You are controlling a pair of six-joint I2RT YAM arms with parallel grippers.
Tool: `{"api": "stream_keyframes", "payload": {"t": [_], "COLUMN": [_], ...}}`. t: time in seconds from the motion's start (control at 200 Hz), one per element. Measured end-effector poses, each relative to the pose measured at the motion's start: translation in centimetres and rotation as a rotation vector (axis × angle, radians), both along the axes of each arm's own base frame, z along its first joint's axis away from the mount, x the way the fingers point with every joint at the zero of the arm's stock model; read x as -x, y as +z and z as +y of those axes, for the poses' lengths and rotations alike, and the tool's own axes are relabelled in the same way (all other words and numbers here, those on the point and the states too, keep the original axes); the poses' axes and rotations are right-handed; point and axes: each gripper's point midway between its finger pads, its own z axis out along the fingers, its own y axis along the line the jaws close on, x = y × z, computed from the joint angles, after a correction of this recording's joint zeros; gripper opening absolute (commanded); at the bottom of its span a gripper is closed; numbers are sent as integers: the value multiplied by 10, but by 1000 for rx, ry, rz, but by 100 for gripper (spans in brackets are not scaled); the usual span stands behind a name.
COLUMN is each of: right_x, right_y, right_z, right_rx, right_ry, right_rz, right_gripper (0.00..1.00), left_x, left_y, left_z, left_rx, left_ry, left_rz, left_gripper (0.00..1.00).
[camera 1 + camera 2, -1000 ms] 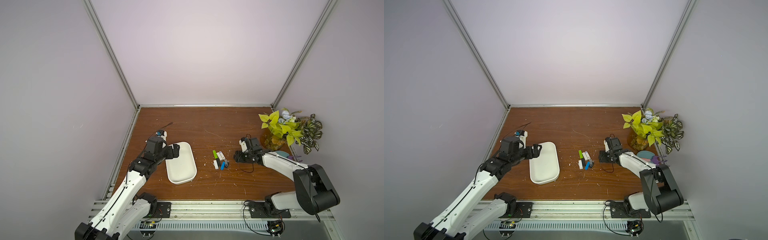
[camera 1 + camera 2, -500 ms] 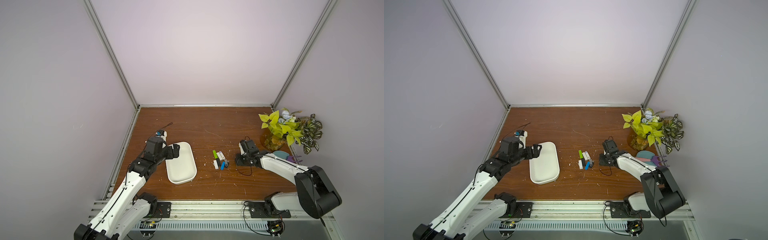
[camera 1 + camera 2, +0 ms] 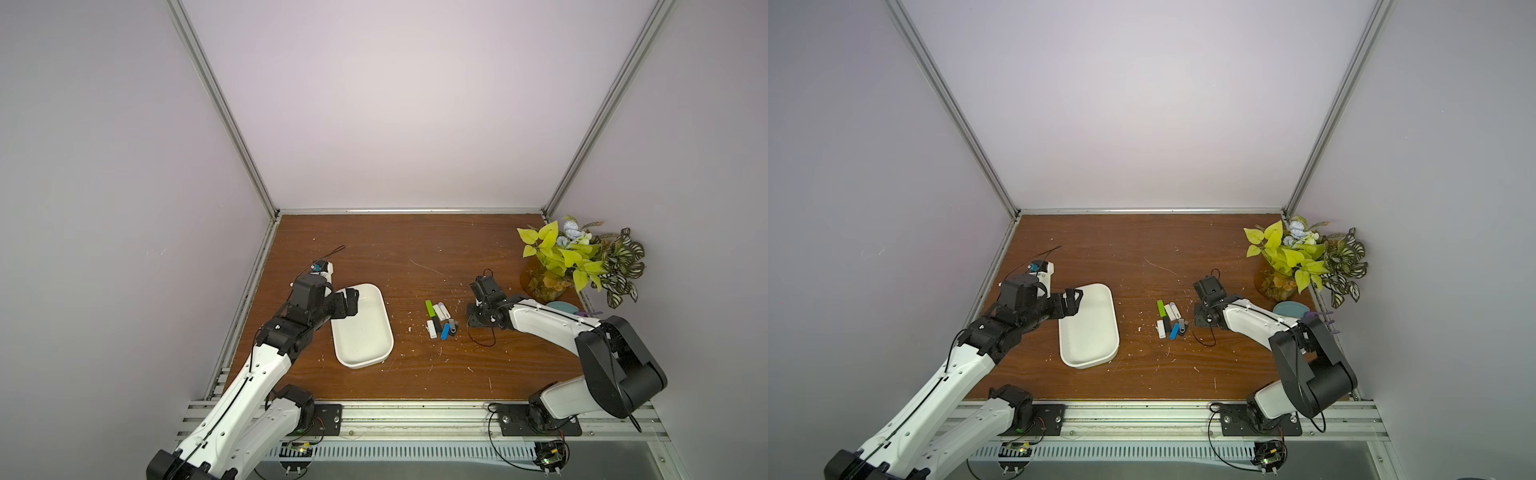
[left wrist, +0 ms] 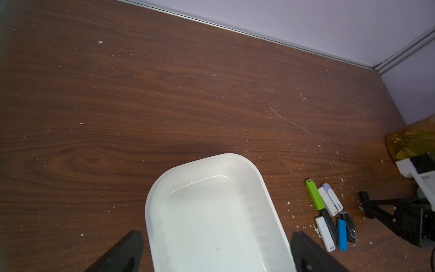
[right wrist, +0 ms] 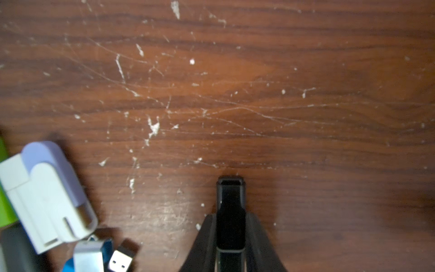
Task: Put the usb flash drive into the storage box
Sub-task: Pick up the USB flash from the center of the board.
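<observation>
My right gripper (image 5: pixel 230 219) has just closed. Its jaws, half apart a second ago, now clamp a small black rectangular plastic flash drive (image 5: pixel 230 195) low over the scratched brown wooden table (image 5: pixel 235 94), just right of the loose pile of green, white, blue and grey sticks (image 3: pixel 439 318). The pick seems made; the lift and the carry left remain. The shallow white plastic storage box (image 3: pixel 361 332) lies empty, with my left gripper (image 3: pixel 348 304) spread wide at its far left corner. No brand or lettering is readable.

Black usb flash drive (image 5: pixel 230 212) is clamped, apart from storage box (image 3: pixel 363 332).
</observation>
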Motion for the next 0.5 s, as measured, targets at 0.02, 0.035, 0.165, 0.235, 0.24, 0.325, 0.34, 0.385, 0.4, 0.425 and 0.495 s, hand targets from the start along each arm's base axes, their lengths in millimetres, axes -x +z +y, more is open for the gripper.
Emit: {"api": "stream_keyframes", "payload": {"t": [0.02,0.035,0.165,0.235,0.24,0.325,0.34,0.385,0.4,0.425,0.495], "right_x": [0,0,-1,0,0,1,0,-1,-3,-4,-6], "right_y": [0,0,1,3,4,18,23,39,46,58,89], "right_z": [0,0,0,2,2,13,18,33,38,50,81], "right_rx": [2,4,11,11,11,-9,-20,-59,-72,-102,-180], "right_ry": [-1,0,0,9,9,39,48,81,90,112,167], "right_rz": [-1,-2,-3,3,4,-16,-25,-56,-70,-95,-159], "right_gripper": [16,16,10,10,10,9,9,9,8,8,8], "left_x": [0,0,0,-1,-1,0,0,1,2,2,4], "left_y": [0,0,1,3,3,6,6,8,9,10,13], "left_z": [0,0,3,12,13,27,29,34,35,37,41], "left_rx": [0,0,-4,-20,-21,-47,-50,-57,-58,-60,-67], "left_ry": [1,1,19,73,76,147,157,183,190,201,218], "left_rz": [-1,0,-5,-14,-15,-28,-30,-37,-39,-43,-51], "left_gripper": [98,98,99,100,99,99,99,99,99,99,100]}}
